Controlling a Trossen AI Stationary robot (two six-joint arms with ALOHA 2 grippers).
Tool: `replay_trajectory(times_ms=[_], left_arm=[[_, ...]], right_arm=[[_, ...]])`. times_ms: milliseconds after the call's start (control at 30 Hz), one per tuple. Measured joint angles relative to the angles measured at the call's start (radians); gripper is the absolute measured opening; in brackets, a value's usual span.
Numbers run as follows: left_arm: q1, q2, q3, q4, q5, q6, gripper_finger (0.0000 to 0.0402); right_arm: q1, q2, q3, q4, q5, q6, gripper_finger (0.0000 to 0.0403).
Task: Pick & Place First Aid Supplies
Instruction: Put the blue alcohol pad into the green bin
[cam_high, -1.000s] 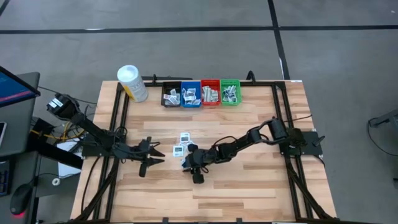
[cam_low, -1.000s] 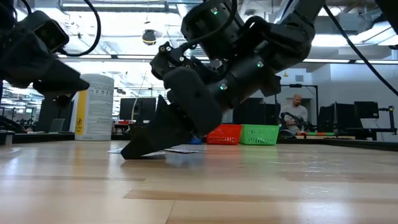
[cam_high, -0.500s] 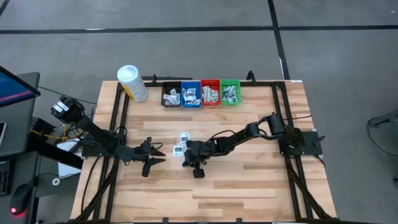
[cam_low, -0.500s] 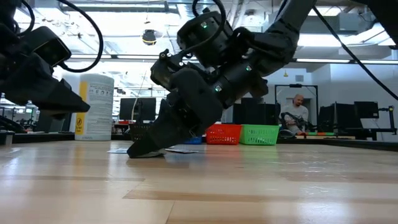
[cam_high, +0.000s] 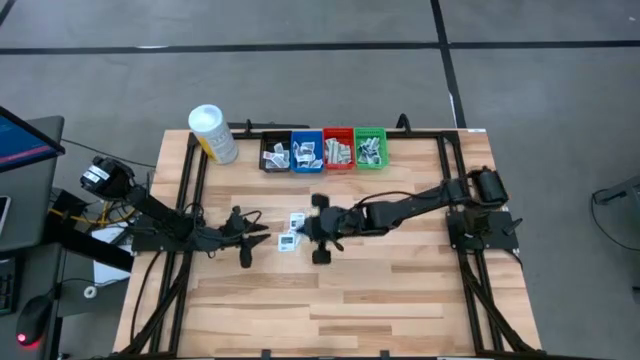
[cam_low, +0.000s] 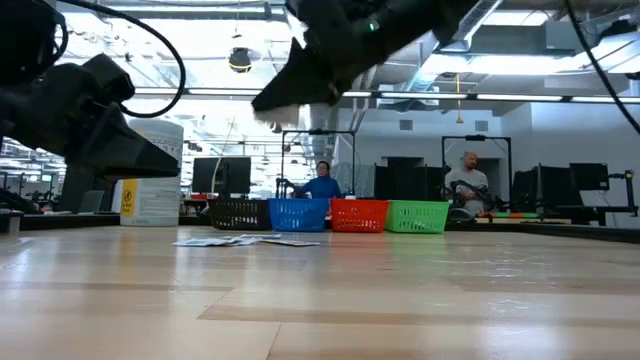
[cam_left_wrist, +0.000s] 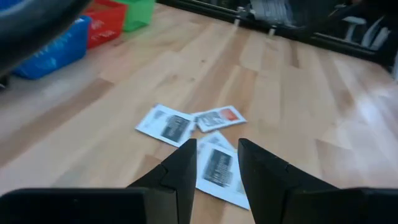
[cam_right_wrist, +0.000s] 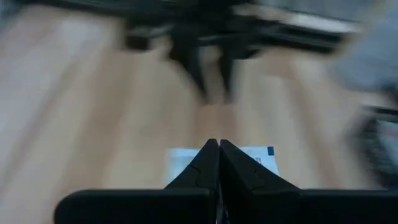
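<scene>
The high view looks straight down on the whole table (cam_high: 400, 290). The low view sits at tabletop height, facing the bins (cam_low: 330, 215). Each wrist view looks closely at its own fingers and the table beyond them.

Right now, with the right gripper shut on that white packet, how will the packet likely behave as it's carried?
The white packet looks thin and flat, so it is probably light and may flop beyond the right gripper. Pinched only at one edge, it could twist or slip. It is unlikely to roll.
</scene>
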Motion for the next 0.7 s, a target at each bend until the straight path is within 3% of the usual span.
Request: replay_trajectory(times_ms=[167, 400, 700], left_arm=[[0.047, 0.000, 0.000, 0.000, 0.000, 0.049, 0.0118], [0.107, 0.000, 0.000, 0.000, 0.036, 0.120, 0.0118], [0.218, 0.000, 0.000, 0.003, 0.121, 0.218, 0.0118]], right_arm=[[-0.059, -0.049, -0.025, -0.095, 0.187, 0.000, 0.0003], [-0.216, -0.058, -0.128, -0.035, 0.191, 0.076, 0.0001], [-0.364, -0.121, -0.384, 0.306, 0.149, 0.132, 0.0001]])
